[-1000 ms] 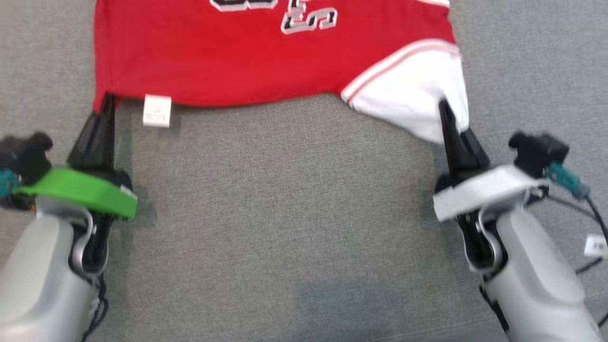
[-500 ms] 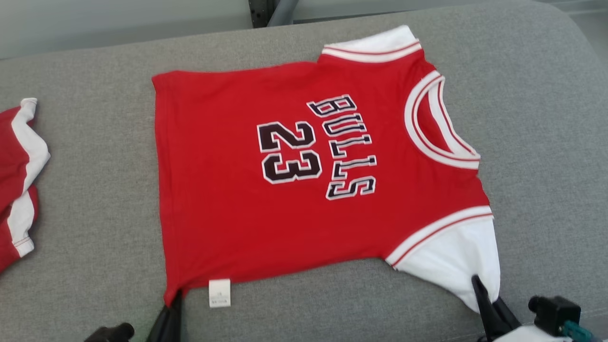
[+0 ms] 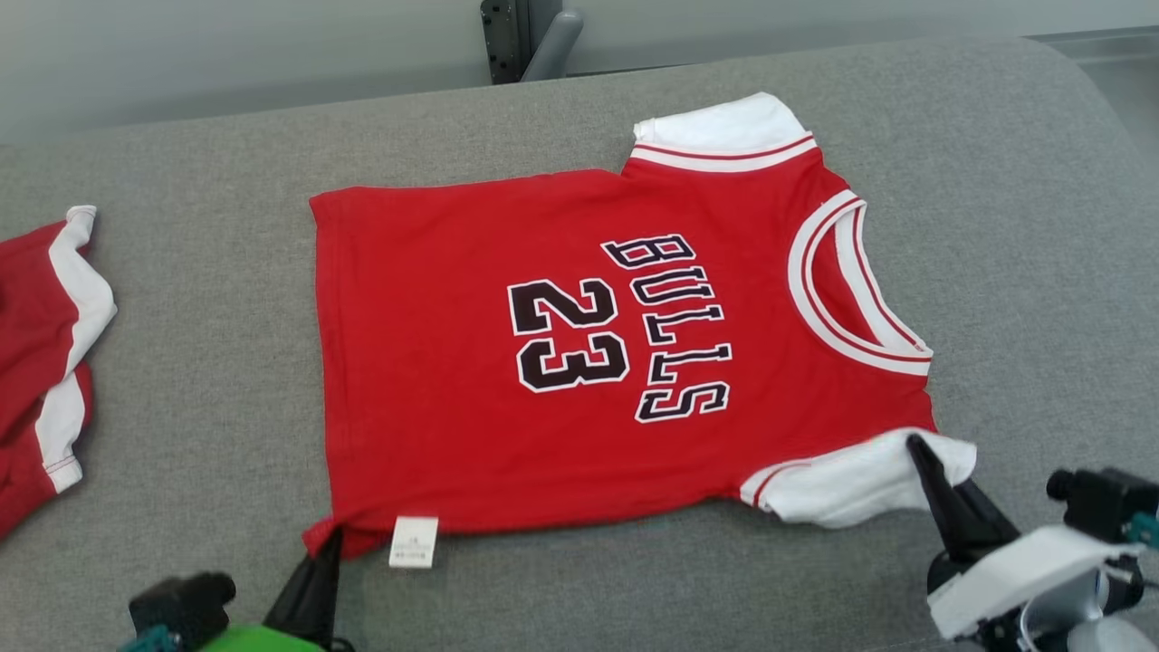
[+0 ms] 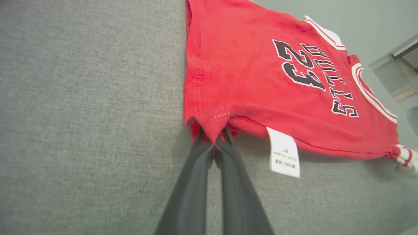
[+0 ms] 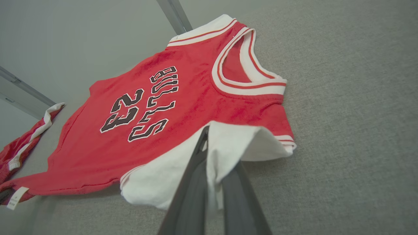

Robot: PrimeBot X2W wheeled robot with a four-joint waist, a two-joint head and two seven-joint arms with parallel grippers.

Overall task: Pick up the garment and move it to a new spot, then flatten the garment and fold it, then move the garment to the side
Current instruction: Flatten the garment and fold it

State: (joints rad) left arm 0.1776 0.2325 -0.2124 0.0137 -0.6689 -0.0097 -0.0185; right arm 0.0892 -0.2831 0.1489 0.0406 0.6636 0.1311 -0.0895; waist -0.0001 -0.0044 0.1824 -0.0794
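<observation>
The garment [image 3: 471, 362] is a red jersey with white sleeves and black "BULLS 23" lettering, lying spread on the grey cushion [image 3: 199, 435], collar toward the right. My left gripper [image 3: 330, 539] is shut on its near hem corner, beside a white care tag [image 3: 414, 541]; the left wrist view shows the red corner [image 4: 210, 122] pinched between the dark fingers [image 4: 196, 182]. My right gripper [image 3: 916, 445] is shut on the near white sleeve [image 3: 842, 484], which is lifted and folded over; the right wrist view shows white cloth [image 5: 228, 143] between the fingers [image 5: 189, 195].
A second red and white piece of clothing [image 3: 41, 353] lies at the cushion's left edge. Behind the cushion stand a pale wall and a dark metal post [image 3: 512, 36]. Bare grey fabric lies to the right of the jersey [image 3: 1023, 272] and in front of it.
The head camera has tilted up, bringing the whole jersey and the wall into view. The near white sleeve has been lifted and pushed inward by my right gripper. Both grips hold.
</observation>
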